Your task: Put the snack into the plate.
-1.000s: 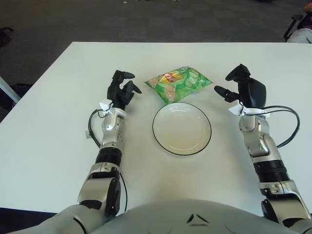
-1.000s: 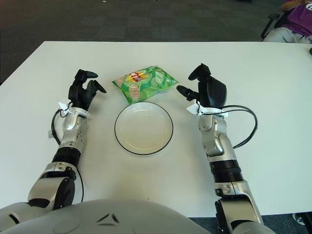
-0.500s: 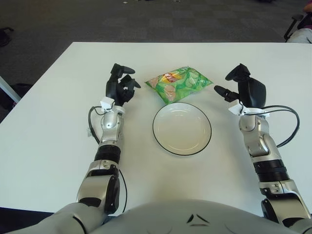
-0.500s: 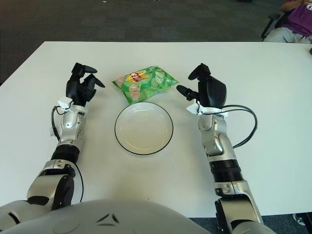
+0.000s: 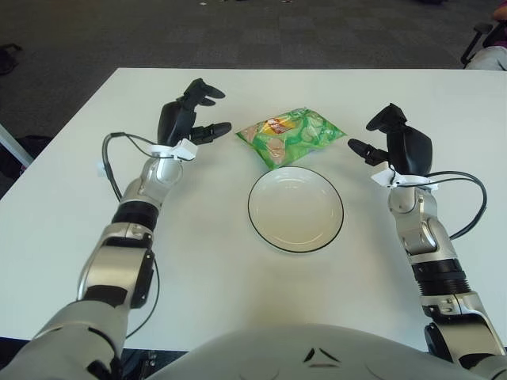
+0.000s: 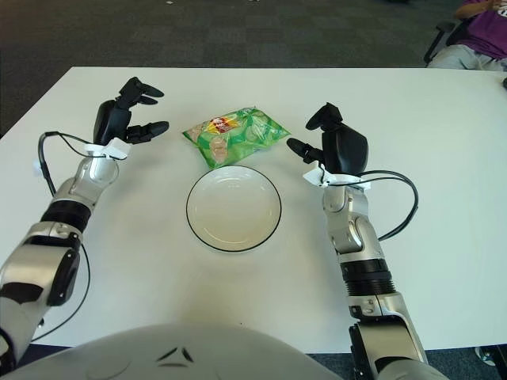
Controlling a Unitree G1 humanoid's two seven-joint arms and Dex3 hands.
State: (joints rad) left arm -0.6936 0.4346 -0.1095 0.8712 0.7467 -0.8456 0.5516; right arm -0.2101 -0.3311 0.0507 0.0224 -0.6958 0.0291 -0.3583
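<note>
Snack: I see the green snack bag (image 5: 291, 136) flat on the table (image 5: 71, 206), just beyond the plate's far rim, ungrasped.
Plate: white plate (image 5: 295, 209) with dark rim, nothing on it.
Progress: I judge nothing done; grasp, lift and placing all remain.
Left hand: left hand (image 5: 188, 120) just left of the bag, fingers (image 5: 215, 128) spread, holding nothing.
Right hand: right hand (image 5: 396, 145) right of the bag, apart from it, fingers open and holding nothing.
Unclear: bag print unreadable; whether bag and rim touch, I cannot tell.

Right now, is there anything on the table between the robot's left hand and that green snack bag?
No. In the left eye view only bare white table separates the left hand, fingers spread, from the snack bag; they don't touch.
</note>
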